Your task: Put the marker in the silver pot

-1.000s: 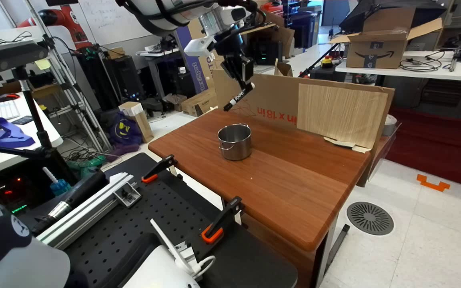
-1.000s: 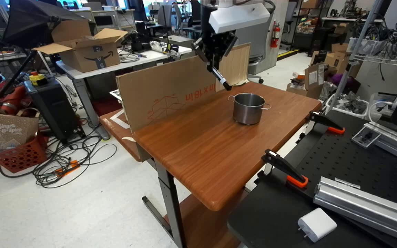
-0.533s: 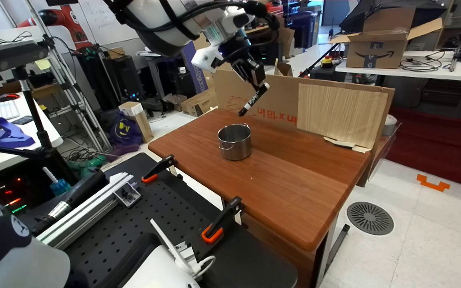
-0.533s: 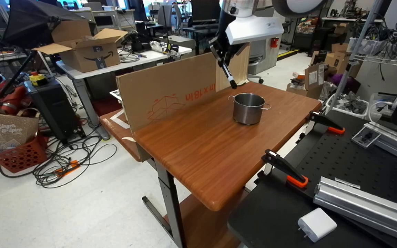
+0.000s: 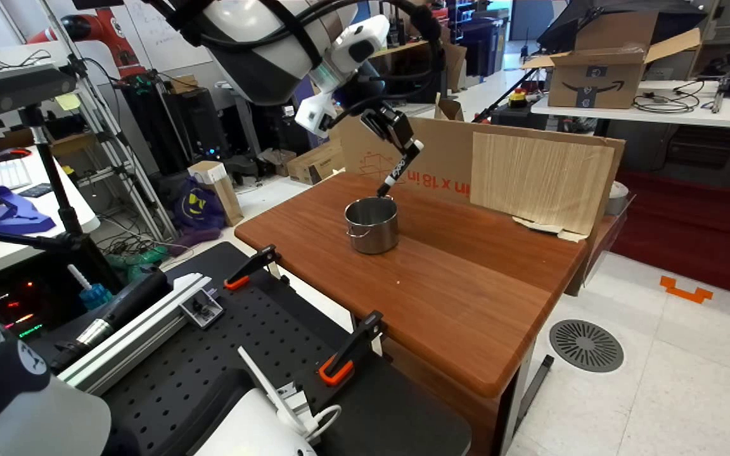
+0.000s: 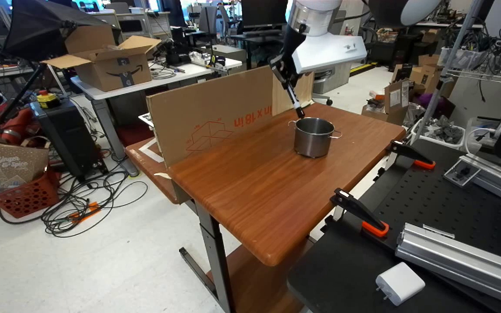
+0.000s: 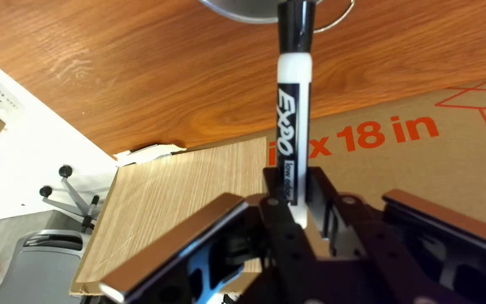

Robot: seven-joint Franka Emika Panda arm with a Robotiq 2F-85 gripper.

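The marker (image 7: pixel 294 97) has a white body, a black label and a black cap. My gripper (image 7: pixel 292 185) is shut on its rear end in the wrist view. In both exterior views the marker (image 5: pixel 397 170) (image 6: pixel 295 103) slants down from the gripper (image 5: pixel 410 147) (image 6: pixel 288 84), cap end lowest. The silver pot (image 5: pixel 372 231) (image 6: pixel 311 143) stands upright on the wooden table. The cap end appears at or just above the pot's far rim; I cannot tell if it touches. In the wrist view only part of the pot's rim (image 7: pixel 243 17) shows at the top edge, partly behind the cap.
A cardboard panel (image 5: pixel 441 145) stands along the table's far edge, behind the gripper, with a wood-grain sheet (image 5: pixel 542 180) on it. Two black and orange clamps (image 5: pixel 352 348) (image 5: pixel 252 267) sit at the near edge, beside a black perforated board (image 5: pixel 263 354).
The gripper has carried the marker sideways towards the pot, and the cap end is now at the rim's height in view. The pot has not moved.
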